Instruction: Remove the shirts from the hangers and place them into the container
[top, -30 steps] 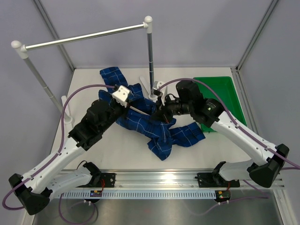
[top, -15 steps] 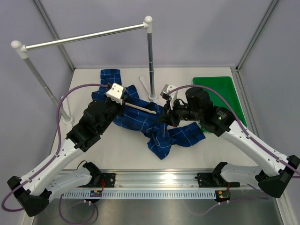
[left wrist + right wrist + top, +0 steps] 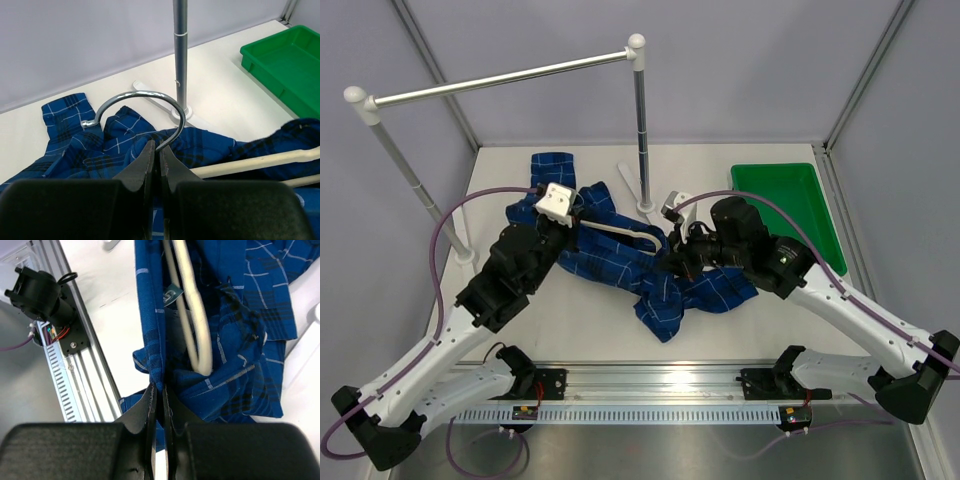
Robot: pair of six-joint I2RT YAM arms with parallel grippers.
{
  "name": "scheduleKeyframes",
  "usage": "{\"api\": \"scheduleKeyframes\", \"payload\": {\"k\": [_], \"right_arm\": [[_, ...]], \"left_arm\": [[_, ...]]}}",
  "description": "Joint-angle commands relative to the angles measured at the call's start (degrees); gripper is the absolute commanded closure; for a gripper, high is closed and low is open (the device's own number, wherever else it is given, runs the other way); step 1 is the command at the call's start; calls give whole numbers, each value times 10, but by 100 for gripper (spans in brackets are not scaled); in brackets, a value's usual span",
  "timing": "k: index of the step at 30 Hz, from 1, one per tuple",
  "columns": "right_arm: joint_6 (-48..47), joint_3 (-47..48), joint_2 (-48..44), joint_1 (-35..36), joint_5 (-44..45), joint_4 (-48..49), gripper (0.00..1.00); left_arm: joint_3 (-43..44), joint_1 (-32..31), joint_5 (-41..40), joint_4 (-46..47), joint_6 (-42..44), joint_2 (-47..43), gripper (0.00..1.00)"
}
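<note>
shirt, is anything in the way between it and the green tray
Nothing rests on the table between the shirt and the tray; only the right arm itself reaches over that gap. The hanger is partly inside the shirt, though, and the rack pole stands just behind it.

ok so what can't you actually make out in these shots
- top view: right pincer tips hidden under its own wrist and shirt folds
- left wrist view: hanger runs off the right edge, its near part behind the left pincer
- right wrist view: hanger's hook end cut off by the top edge
- top view: tray near corner behind the right arm
</note>
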Motion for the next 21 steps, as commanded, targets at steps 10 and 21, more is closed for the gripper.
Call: {"api": "scheduleKeyframes", "payload": {"k": [10, 21], "right_arm": [[51, -58, -17, 28, -38, -37, 82], [38, 12, -52, 31, -23, -83, 26]], "left_arm": [[-1, 26, -74, 68, -18, -9, 100], [11, 26, -39, 54, -13, 3, 100]]}}
